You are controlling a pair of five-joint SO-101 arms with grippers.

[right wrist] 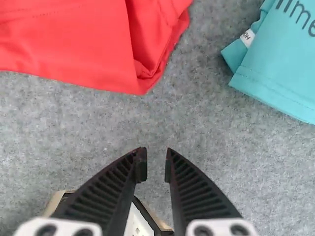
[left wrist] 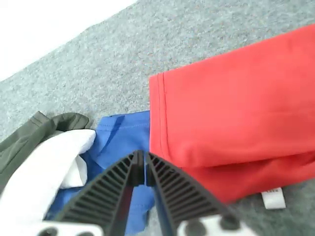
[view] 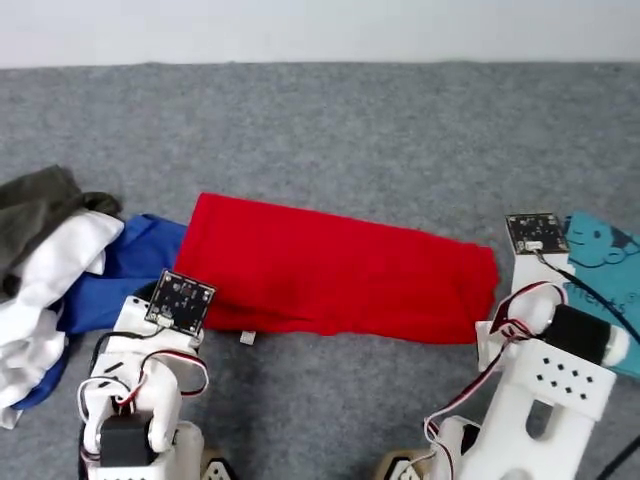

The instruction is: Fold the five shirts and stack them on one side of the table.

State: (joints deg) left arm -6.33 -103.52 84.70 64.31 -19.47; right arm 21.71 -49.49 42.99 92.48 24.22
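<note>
red shirt (view: pixel 330 275) lies mid-table as a long band, long axis left-right; left gripper (left wrist: pixel 141 167), tips pressed together, empty, just off its left end; right gripper (right wrist: pixel 153 164), tips slightly apart, empty, just off its right end; 1 arm per end.

Folded red shirt (view: pixel 335 270) between teal shirt (view: pixel 605 260) and seemingly three-shirt heap (view: pixel 60 265)

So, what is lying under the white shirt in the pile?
The white shirt lies on part of the blue shirt and seems to overlap an edge of the dark olive shirt. How far either reaches beneath it is covered.
</note>
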